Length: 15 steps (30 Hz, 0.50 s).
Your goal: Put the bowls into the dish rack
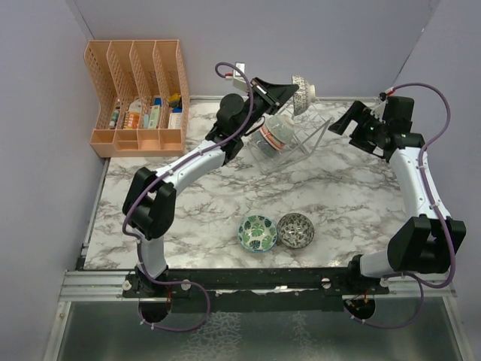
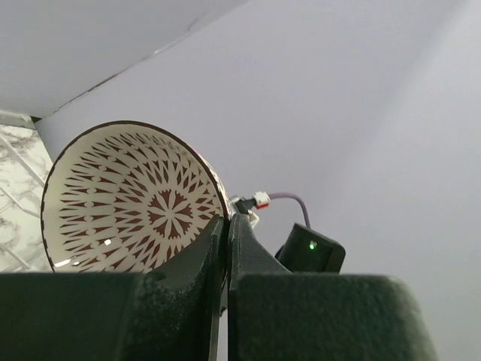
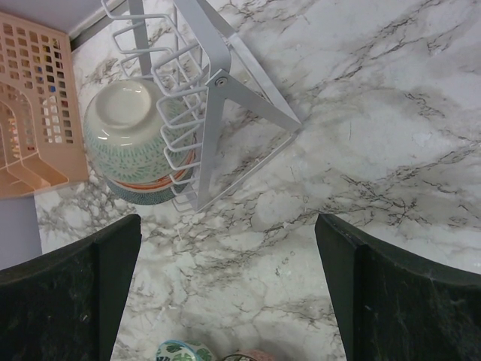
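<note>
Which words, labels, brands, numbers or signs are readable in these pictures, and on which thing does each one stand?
No text is readable in any view.
Packets in the orange organizer: coloured labels, too small to read.
Red-patterned bowl in the left hand: painted pattern only, no letters.
Teal bowl and brown-grey bowl: patterns only.
Dish rack and the pale bowl in it: no marking seen.
</note>
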Available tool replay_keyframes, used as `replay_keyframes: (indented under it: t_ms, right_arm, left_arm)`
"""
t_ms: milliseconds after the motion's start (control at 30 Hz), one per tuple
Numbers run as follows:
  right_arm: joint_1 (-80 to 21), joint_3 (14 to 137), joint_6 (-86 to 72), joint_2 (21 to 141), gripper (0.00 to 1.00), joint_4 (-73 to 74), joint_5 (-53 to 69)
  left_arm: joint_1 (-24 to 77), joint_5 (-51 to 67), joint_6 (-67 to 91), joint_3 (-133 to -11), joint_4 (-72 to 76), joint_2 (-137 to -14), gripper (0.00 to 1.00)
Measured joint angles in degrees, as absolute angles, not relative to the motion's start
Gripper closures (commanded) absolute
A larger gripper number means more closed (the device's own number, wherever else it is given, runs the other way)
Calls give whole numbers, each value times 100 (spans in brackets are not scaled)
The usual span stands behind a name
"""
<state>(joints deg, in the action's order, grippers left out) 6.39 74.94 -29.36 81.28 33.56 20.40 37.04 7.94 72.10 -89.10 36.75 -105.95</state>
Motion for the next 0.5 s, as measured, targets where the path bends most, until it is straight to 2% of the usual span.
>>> replay_keyframes:
  t_ms: [500]
  right_arm:
    - [639,7494,-2862,8329,1,3520,2045]
  left_arm:
    - [3632,-211,8554,-8486,4458,-11345,100]
